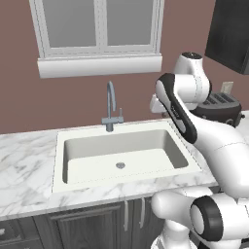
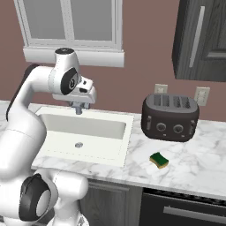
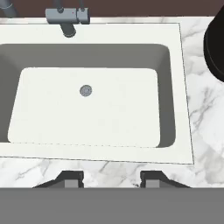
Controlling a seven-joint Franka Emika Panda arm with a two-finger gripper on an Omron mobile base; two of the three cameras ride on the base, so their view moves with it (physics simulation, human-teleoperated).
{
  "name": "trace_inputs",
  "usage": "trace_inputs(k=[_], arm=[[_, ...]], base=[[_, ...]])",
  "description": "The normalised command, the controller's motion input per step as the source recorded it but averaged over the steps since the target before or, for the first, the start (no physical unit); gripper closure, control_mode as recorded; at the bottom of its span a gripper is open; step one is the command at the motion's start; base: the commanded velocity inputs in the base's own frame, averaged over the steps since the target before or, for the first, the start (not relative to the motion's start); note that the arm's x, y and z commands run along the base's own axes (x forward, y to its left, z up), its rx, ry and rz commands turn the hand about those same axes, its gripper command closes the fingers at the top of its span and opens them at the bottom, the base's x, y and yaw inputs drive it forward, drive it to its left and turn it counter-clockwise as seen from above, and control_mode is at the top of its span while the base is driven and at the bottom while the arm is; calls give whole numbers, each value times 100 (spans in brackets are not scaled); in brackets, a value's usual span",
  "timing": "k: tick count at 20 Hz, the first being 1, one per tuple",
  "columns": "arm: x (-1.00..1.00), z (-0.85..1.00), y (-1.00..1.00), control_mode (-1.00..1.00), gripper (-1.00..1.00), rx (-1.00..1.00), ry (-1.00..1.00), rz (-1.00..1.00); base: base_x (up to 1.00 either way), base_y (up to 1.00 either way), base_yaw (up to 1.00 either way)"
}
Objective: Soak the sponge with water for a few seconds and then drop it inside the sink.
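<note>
Sponge (image 2: 159, 160) flat, long axis diagonal

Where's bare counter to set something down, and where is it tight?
Bare marble counter lies left of the sink, and a strip runs along its front edge. Right of the sink, free marble sits between its rim and the sponge. It is tighter by the toaster, just behind the sponge. The sink floor is bare around the drain.

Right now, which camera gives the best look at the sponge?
The right base view: the sponge lies in plain sight on the marble counter, in front of the toaster and right of the sink. The left base view and the hand view take in the sink and counter around it, not that spot.
</note>
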Motion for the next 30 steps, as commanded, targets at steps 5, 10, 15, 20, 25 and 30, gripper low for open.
trace_inputs(k=[5, 10, 15, 20, 25, 30], arm=[[-4, 0, 5, -100, -100, 0, 0, 0], [-17, 0, 7, -100, -100, 0, -1, 2], [-11, 0, 9, -100, -100, 0, -2, 1], [-1, 0, 4, -100, -100, 0, -7, 2], [0, 0, 0, -100, -100, 0, -19, 7], [0, 0, 0, -100, -100, 0, -21, 8]], base=[[0, 0, 0], [0, 0, 0], [0, 0, 0], [0, 0, 0], [0, 0, 0], [0, 0, 0]])
